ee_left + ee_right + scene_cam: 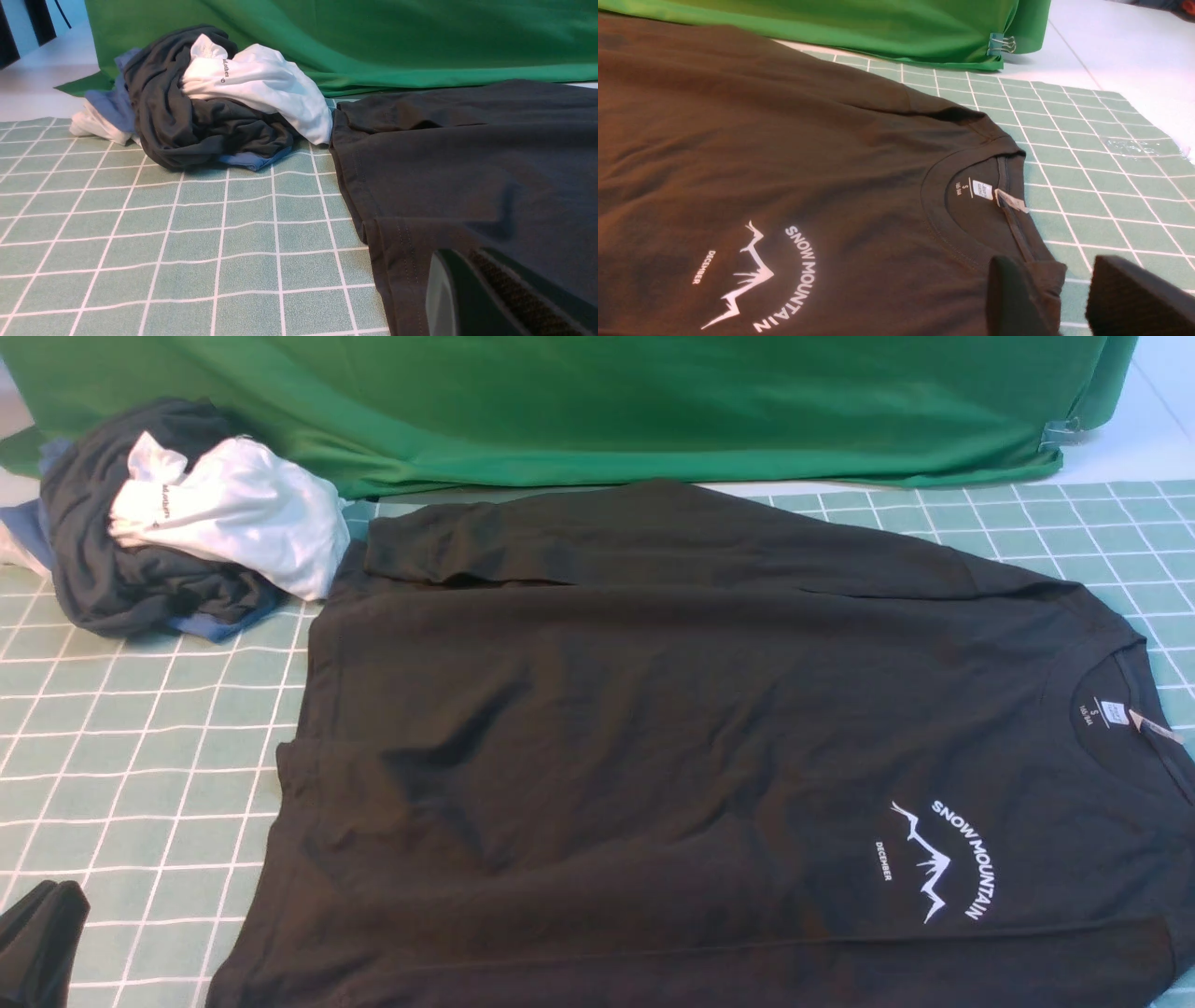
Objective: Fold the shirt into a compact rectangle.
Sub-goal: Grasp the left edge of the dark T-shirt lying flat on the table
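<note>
Green cloth (597,401): hangs across the far side behind the desk, its lower edge bunched on the surface.
Desk (140,756): covered by a pale green mat with a white grid. Bare squares show on the left and at the far right.
Shirt (653,728): black, spread flat with its front up over the middle and right of the desk. The collar points right and the hem left. The far sleeve is folded in along the far edge, its cuff towards the left. The body is lightly creased.
Heap (168,523): dark grey, white and blue garments bundled at the far left, with the white piece just beside the shirt's far left corner.
Right tool (1057,275): fingers apart. One finger (1013,298) is over the shirt's shoulder by the collar, the other over the mat, and the shirt's edge lies between them.
Left tool (467,280): fingers together, raised by the shirt's hem. It does not touch the fabric.
Print (943,859): white mountain outline with "SNOW MOUNTAIN", on the chest near the collar.
Neck label (1113,711): small and white, inside the collar.
Clip (1001,43): pinches the green cloth's right corner.
</note>
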Robot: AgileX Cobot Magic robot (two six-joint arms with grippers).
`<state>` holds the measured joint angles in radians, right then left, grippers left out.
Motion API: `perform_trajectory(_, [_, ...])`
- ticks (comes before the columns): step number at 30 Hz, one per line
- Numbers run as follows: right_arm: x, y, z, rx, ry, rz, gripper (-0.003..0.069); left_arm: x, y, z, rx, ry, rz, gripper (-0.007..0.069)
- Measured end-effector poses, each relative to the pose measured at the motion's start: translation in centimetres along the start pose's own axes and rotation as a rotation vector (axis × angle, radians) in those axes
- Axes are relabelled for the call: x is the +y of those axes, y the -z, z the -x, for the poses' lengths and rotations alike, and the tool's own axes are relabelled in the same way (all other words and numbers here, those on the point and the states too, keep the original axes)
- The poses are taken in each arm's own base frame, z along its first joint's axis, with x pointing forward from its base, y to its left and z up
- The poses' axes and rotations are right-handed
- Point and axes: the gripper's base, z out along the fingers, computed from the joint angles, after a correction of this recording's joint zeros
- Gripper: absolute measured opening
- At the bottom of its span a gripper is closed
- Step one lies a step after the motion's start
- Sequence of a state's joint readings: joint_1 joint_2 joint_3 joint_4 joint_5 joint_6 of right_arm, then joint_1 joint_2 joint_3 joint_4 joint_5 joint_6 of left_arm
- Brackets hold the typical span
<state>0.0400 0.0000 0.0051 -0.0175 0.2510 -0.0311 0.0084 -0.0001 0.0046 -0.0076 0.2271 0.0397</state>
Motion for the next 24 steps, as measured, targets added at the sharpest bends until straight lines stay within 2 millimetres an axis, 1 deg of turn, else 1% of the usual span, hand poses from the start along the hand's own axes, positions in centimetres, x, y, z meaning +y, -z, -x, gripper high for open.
perform_trajectory(16, [0.0,0.0,0.0,0.0,0.0,0.0,0.0244,0.0,0.0,0.1,-0.008,-0.017,0.004,0.0017])
perform_trajectory(19, [0.0,0.0,0.0,0.0,0.0,0.0,0.0244,0.0,0.0,0.5,-0.058,-0.007,0.004,0.0017])
perform_trajectory(22, [0.0,0.0,0.0,0.0,0.0,0.0,0.0244,-0.1,0.1,1.4,-0.154,0.213,-0.022,0.0017])
perform_trajectory(23, [0.0,0.0,0.0,0.0,0.0,0.0,0.0244,0.0,0.1,1.6,-0.176,0.258,-0.026,0.0017])
perform_trajectory(24, [0.0,0.0,0.0,0.0,0.0,0.0,0.0244,0.1,0.3,2.1,-0.237,0.402,-0.035,0.0017])
